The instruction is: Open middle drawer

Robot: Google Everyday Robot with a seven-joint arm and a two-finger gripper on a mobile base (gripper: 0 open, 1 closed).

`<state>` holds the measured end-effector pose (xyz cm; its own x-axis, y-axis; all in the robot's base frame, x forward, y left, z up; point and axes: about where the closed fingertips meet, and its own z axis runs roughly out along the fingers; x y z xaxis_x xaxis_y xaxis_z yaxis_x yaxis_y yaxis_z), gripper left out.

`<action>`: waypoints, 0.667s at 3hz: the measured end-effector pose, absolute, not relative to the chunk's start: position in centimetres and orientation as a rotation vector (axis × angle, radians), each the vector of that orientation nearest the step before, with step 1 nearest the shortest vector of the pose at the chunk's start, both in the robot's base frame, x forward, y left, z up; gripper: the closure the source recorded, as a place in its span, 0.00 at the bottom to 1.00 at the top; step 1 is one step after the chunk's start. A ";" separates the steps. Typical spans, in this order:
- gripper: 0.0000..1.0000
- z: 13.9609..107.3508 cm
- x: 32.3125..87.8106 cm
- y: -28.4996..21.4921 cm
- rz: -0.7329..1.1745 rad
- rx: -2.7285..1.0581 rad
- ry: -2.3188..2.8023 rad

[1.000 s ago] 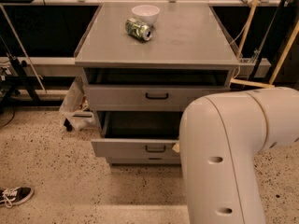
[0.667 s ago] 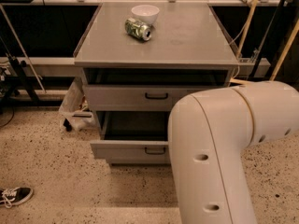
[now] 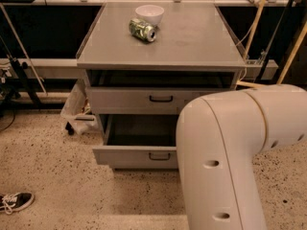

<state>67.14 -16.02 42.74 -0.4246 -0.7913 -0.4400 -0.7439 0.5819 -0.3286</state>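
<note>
Grey cabinet [image 3: 192, 42] bearing a white bowl [image 3: 149, 14] and a green can [image 3: 142, 30]. Middle drawer [image 3: 129, 156], pulled out with its interior exposed, lies beneath the upper drawer [image 3: 120, 99]. The white arm [image 3: 225, 147] covers its right end. The gripper is hidden behind the arm, so its state cannot be told.

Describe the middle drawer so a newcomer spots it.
Behind the white arm, whose claw is out of view, stands a grey cabinet carrying a white bowl and green can. The grey flat-fronted middle drawer is its lower visible front, pulled far out, unlike the front above.
</note>
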 end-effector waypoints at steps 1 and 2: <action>1.00 42.8 67.1 -16.0 -0.112 -1.219 2.256; 1.00 42.8 66.8 -16.1 -0.107 -1.219 2.247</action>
